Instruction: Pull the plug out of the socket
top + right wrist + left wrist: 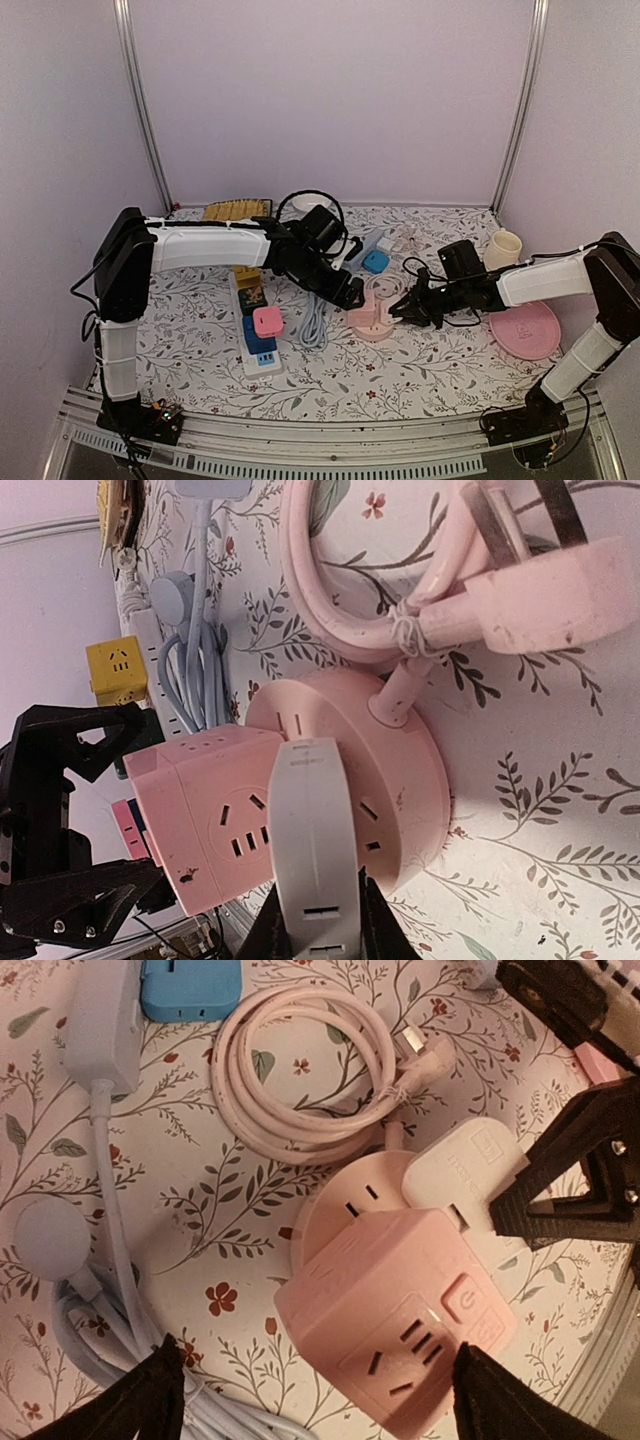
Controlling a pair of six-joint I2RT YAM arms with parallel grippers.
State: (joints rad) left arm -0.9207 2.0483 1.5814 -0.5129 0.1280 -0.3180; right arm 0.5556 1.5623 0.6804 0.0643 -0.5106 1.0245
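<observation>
On the pink socket, the white plug sits clamped between right fingers; left fingers apart.

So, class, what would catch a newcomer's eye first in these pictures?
Mid-table sits a round pink socket with a pink cube adapter on it. The right gripper is shut on a white plug on that socket, while the left gripper hangs open astride the cube. A white power strip carrying coloured cubes lies to their left.
</observation>
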